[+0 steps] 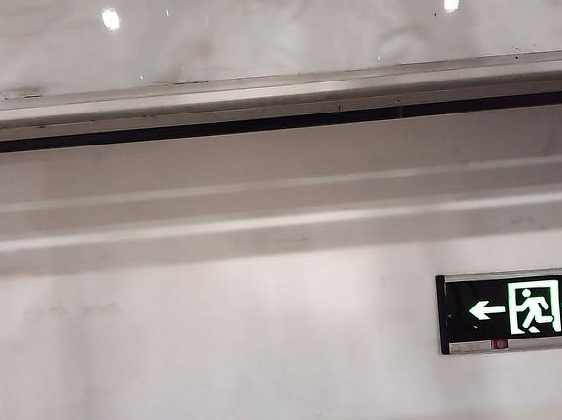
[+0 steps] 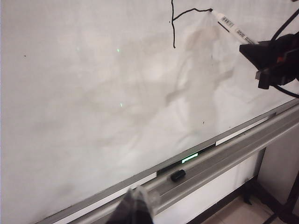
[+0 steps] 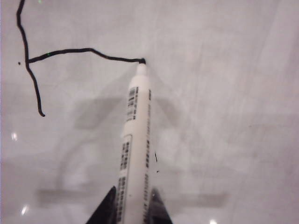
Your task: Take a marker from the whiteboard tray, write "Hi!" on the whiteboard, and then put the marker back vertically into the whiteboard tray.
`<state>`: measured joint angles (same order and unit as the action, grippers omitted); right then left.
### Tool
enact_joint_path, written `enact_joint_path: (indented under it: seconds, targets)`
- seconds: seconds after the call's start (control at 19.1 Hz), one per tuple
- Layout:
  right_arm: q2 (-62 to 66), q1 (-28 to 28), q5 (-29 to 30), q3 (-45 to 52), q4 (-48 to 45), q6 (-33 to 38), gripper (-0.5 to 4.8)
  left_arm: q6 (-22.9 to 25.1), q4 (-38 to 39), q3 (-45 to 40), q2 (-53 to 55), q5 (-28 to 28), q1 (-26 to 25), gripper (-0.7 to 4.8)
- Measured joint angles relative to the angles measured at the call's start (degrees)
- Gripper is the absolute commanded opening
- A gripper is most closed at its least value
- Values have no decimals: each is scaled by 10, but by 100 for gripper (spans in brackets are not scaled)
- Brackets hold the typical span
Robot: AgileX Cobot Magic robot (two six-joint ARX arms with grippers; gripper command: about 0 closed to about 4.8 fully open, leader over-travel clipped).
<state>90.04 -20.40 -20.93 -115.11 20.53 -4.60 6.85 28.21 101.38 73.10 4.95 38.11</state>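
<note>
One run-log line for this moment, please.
phase: writing H crossbar | right gripper: shut on white marker, tip on glossy whiteboard | left gripper: near tray, state unclear

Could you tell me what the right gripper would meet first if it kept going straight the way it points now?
The whiteboard: the right gripper points the marker at it, and the tip already seems to touch the surface, at the end of the drawn line.

The right gripper (image 3: 133, 207) is closed on the marker (image 3: 135, 149), its two dark fingers (image 3: 105, 210) pinching the barrel near its back end. It is raised in front of the whiteboard (image 2: 93, 116), well above the whiteboard tray (image 2: 233, 151), pressing the marker's tip against the board surface. The left gripper (image 2: 133, 210) shows only as a blurred dark tip low beside the tray's front edge; its jaws cannot be made out.
</note>
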Motion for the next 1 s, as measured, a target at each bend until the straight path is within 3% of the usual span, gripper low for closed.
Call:
enact_joint_path:
  seconds: [0.16, 0.37, 0.58, 1.0]
  targets:
    - [-28, 0, 7, 2, -2, 0, -1, 0, 3, 0, 0, 0, 0, -6]
    - [-61, 63, 119, -2, -42, 1, -2, 0, 3, 0, 0, 0, 0, -6]
    - [-49, 66, 172, 0, -33, 2, -2, 0, 3, 0, 0, -1, 0, -6]
    - [-21, 71, 181, 0, -35, 3, -2, 0, 3, 0, 0, -1, 0, -6]
